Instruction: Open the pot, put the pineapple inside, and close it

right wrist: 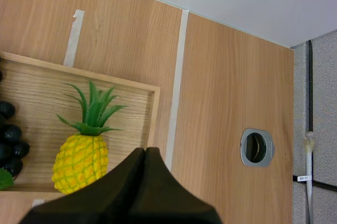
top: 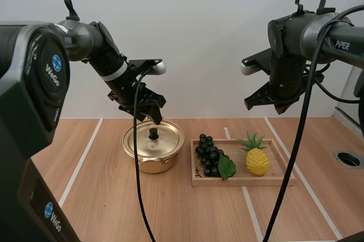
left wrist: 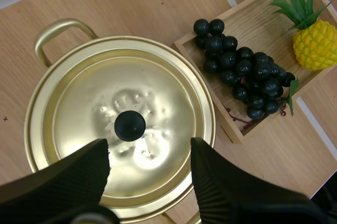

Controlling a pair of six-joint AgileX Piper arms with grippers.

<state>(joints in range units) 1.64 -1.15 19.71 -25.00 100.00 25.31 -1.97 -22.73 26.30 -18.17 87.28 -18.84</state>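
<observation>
A gold pot (top: 153, 148) stands on the table with its lid (left wrist: 124, 129) on, a black knob (left wrist: 130, 125) at the lid's centre. My left gripper (top: 154, 118) hovers just above the knob, open, its fingers (left wrist: 68, 176) standing apart without touching it. A yellow pineapple (top: 257, 160) with green leaves lies at the right end of the wooden tray (top: 242, 180), also seen below the right gripper (right wrist: 80, 162). My right gripper (top: 272, 103) hangs high above the tray, shut on nothing, its fingers (right wrist: 139, 182) together as one wedge.
A bunch of dark grapes (top: 210, 155) with a green leaf lies at the tray's left end, next to the pot (left wrist: 239, 74). White tape lines (top: 79, 162) run across the table. A round metal hole (right wrist: 257, 147) sits in the table at the far right.
</observation>
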